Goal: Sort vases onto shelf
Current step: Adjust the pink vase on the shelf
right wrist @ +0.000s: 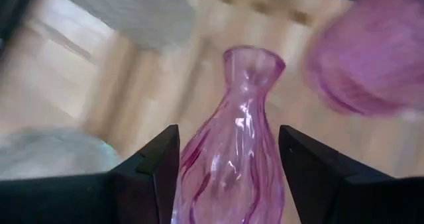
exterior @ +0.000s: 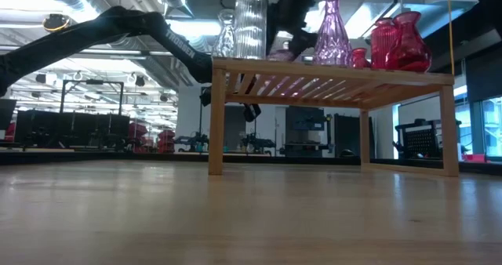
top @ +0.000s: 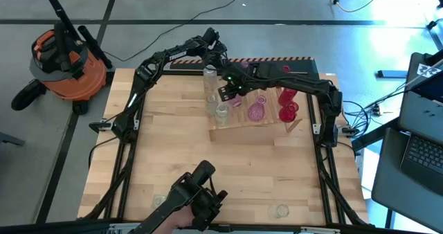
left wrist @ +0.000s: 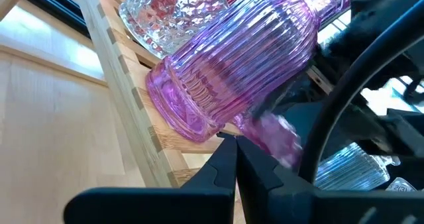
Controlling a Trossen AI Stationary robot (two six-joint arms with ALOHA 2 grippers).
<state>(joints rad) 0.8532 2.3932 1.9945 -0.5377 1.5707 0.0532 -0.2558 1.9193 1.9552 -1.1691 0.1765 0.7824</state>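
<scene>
Pink vase between right hand fingers, over shelf

The left tool shows its two dark fingers pressed together (no gap between the tips), close against a ribbed pink vase on the slatted wooden shelf. A diamond-patterned clear vase stands just beside it.

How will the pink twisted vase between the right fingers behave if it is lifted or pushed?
The pink vase looks like smooth glass, so it may slip between the right gripper fingers and probably breaks if dropped. It is tall with a narrow neck, so a push near its top would likely tip it on the slatted shelf.
</scene>
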